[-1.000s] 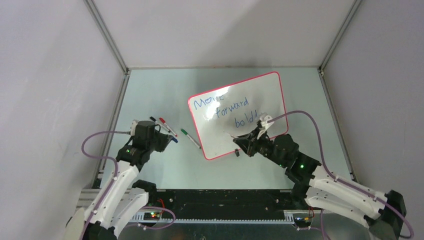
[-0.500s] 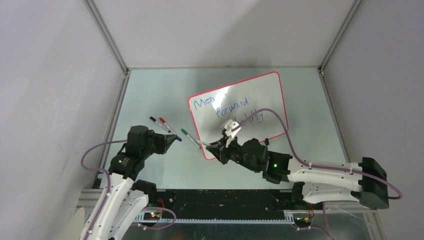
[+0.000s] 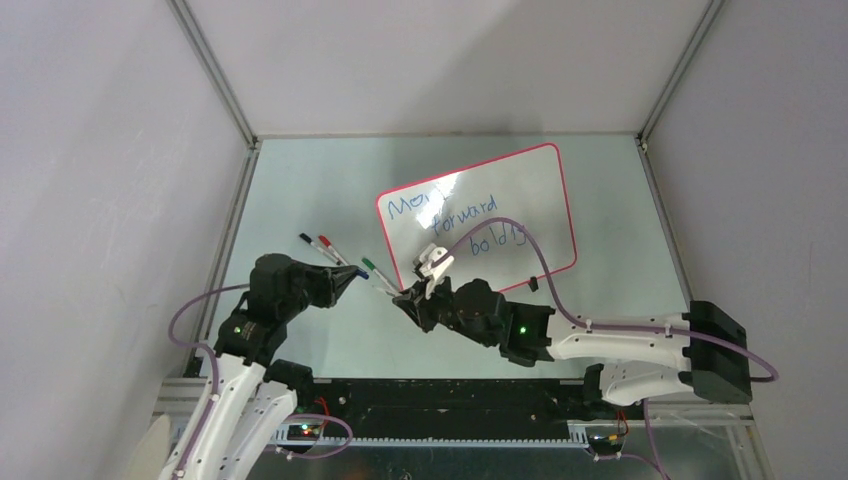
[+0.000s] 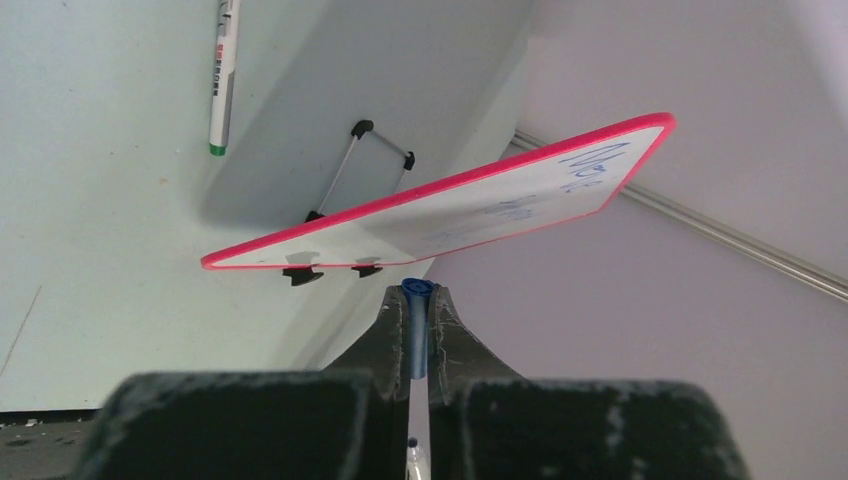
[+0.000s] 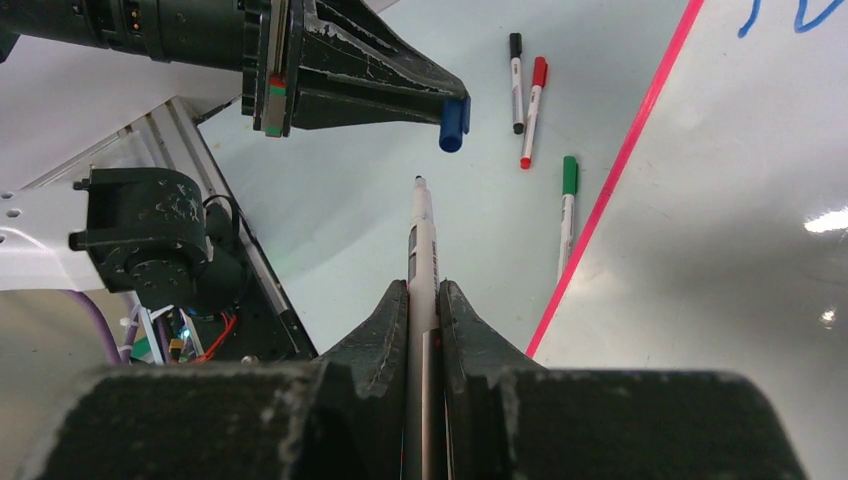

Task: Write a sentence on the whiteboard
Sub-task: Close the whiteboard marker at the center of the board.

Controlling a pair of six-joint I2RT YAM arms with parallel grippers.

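The whiteboard (image 3: 520, 190) stands on the table (image 3: 300, 190), turned askew so that one corner points toward the arms. From the left wrist it is seen propped at a slant on a wire stand (image 4: 358, 165), with two black clip feet (image 4: 300, 276) on its lower edge. The sentence (image 3: 465, 212) runs in blue across the whiteboard's left part in three stepped lines, "Move", "forward", "boldly"; glare washes out part of the first word

Just off the whiteboard's near-left corner, the right gripper (image 3: 403, 298) is clamped tight on an uncapped marker (image 5: 422, 250), its dark tip pointing away from the whiteboard. Farther left of the whiteboard, the left gripper (image 3: 350, 278) pinches a blue cap (image 5: 453, 122) between its closed fingers. Tip and cap are near each other but apart

Three capped pens lie on the table left of the whiteboard: a green marker (image 5: 567, 215) just beside its left edge, then a red marker (image 5: 532, 110) and a black marker (image 5: 516, 80) side by side farther out
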